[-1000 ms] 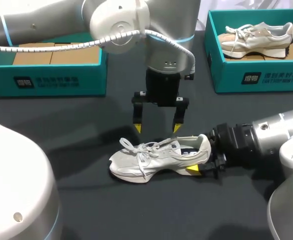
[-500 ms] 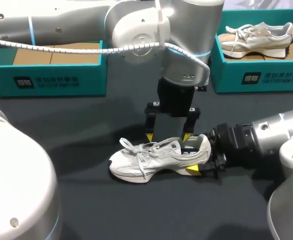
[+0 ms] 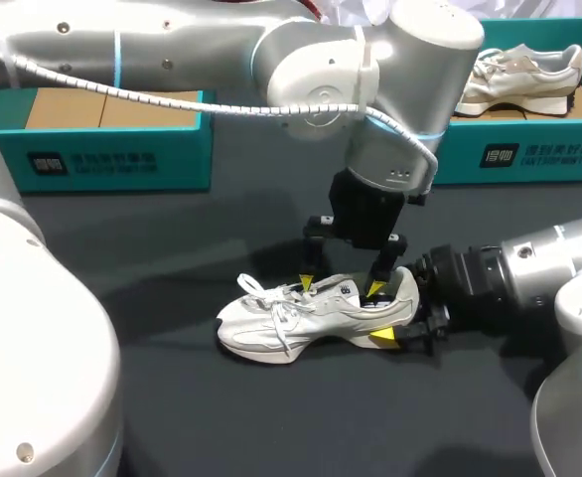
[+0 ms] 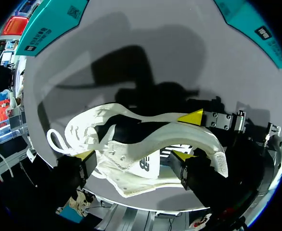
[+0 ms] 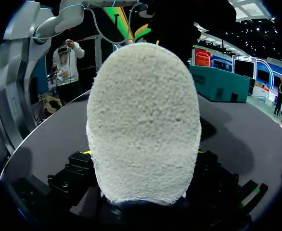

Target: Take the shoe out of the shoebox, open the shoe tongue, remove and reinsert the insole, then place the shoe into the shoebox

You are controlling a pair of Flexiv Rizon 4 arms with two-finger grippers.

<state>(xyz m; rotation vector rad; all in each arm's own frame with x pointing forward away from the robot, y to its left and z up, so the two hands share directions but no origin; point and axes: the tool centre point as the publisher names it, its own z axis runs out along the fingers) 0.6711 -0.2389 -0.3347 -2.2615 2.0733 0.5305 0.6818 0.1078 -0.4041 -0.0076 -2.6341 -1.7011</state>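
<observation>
Shoe (image 3: 301, 318), white, stands on its sole in the middle of the dark table (image 3: 172, 258), toe towards my left. It is well apart from the two teal boxes at the far edge: the left shoebox (image 3: 102, 154) and the right shoebox (image 3: 529, 154), which holds a second shoe (image 3: 524, 75). My right pincer (image 3: 398, 323) grasps the heel, one finger on each side. My left pincer (image 3: 341, 288) hangs released over the shoe's opening, its tips astride the upper by the tongue.

My head camera overlooks the white sneaker (image 3: 301, 316); left wrist peers down close above it, right wrist abuts its heel.
</observation>
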